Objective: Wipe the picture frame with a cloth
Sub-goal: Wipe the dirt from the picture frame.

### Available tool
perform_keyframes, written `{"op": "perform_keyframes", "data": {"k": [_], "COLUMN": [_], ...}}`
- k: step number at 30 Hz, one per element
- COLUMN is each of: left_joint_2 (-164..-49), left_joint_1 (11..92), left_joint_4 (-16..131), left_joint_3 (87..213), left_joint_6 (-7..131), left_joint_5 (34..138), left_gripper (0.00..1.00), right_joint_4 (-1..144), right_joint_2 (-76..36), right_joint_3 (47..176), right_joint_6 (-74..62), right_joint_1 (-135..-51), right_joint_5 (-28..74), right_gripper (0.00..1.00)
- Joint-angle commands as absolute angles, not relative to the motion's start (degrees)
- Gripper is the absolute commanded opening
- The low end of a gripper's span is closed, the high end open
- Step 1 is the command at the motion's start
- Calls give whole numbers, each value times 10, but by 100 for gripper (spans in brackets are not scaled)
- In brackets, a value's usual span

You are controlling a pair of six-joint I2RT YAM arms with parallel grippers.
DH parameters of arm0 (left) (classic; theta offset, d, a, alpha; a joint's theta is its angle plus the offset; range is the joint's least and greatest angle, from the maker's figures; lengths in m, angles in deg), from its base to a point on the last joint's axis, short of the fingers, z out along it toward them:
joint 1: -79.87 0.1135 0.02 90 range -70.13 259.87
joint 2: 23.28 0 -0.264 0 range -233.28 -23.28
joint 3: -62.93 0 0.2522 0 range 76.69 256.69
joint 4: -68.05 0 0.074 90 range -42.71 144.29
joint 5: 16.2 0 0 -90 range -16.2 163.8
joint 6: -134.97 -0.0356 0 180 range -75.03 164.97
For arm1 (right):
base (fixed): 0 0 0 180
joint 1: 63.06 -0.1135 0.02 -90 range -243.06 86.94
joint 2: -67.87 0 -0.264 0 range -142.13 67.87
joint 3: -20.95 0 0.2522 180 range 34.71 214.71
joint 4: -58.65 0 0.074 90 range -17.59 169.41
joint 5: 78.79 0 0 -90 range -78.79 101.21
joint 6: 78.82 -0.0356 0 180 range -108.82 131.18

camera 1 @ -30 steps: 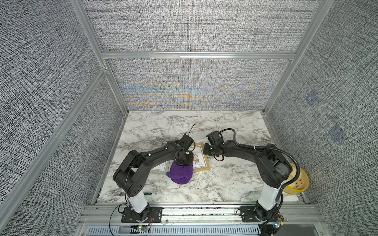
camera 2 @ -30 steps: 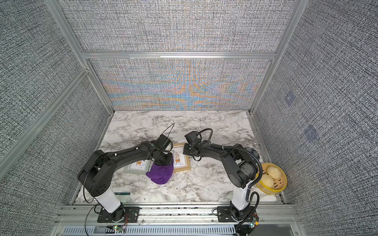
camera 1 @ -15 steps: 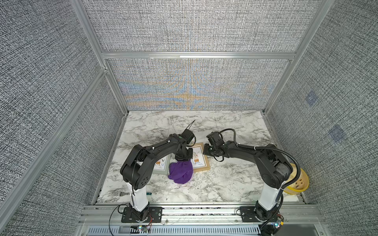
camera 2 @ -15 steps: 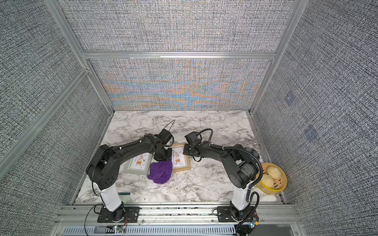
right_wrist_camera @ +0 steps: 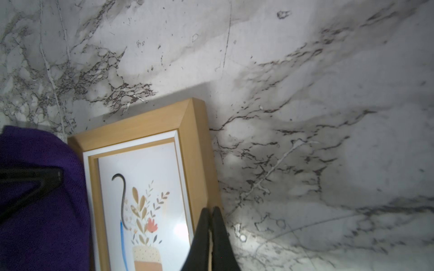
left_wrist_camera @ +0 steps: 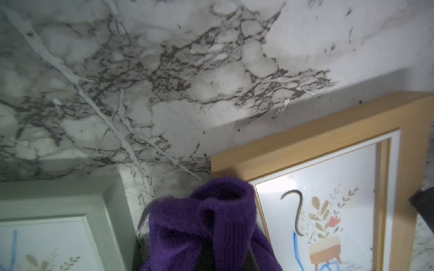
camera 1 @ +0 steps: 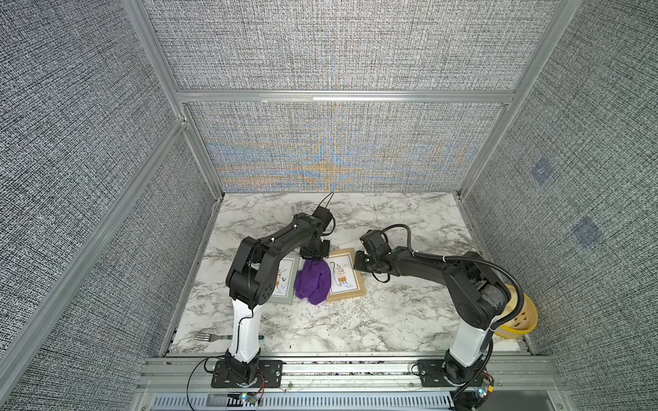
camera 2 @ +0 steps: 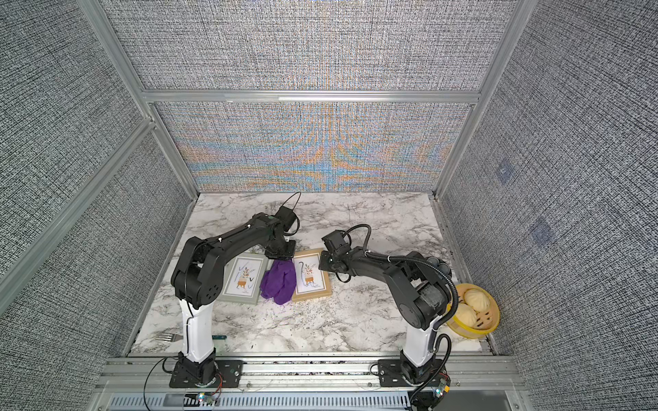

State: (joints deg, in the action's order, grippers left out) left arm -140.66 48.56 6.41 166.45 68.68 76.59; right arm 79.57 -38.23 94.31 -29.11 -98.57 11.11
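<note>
I start with the marble-patterned worktop (camera 1: pixel 391 220), smooth and hard, so anything flat on it will probably skate under a sideways push. Near its centre, slightly toward 9 o'clock, two frames lie face up side by side: a grey-green frame (camera 1: pixel 285 284) and, at its 3 o'clock, the wooden picture frame (camera 1: pixel 347 281), a pale, mitred rectangle with glossy glazing over a plant print. I take the wooden one for the job. It looks rigid and light, and the glazing is breakable, so I would pin it by a rail, never the pane.

The cloth (camera 1: pixel 313 283) is deep purple, nubbly terry, and hangs as a limp bunch between the frames. It laps the wooden frame's 9 o'clock rail. It is soft and grippy, so I would hold it by a gathered fold and let the loose bulk do the rubbing.

The left tool (camera 1: pixel 314 259) sits at the cloth's 12 o'clock end, pinched tight on that fold. In the left wrist view the fabric wraps the fingers. The right tool (right_wrist_camera: pixel 212 234) has its tips pressed together with nothing between them, and it appears to bear down on the frame's 2 o'clock rail.

A fork (camera 1: pixel 208 336) lies at the worktop's 7 o'clock. A yellow basket (camera 2: pixel 473 320) of buns stands at 4 o'clock.
</note>
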Motion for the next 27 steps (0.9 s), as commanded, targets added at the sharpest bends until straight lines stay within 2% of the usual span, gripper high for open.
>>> {"op": "perform_keyframes", "data": {"k": [1,7,11,19,27], "left_joint_2": [-1389,-1323,-1345,-1367,-1308], "left_joint_1": [486,484,484,478,446], "left_joint_4": [83,124,137,134,148], "left_joint_3": [1663,1620,1618,1548,1453], "left_joint_6": [679,687,689,716,755], "left_joint_5": [779,801,842,852,870], "left_gripper": [0,0,0,0,0], "right_joint_4": [1041,1040,1039,1039,1039], "right_joint_2": [-401,-397,-400,-404,-416], "right_joint_3": [920,920,920,920,920], "right_joint_6": [-287,-289,-289,-294,-311], "right_joint_1": [-986,-985,-984,-984,-981], "right_joint_5": [77,79,81,84,87], "right_gripper": [5,5,5,5,5]}}
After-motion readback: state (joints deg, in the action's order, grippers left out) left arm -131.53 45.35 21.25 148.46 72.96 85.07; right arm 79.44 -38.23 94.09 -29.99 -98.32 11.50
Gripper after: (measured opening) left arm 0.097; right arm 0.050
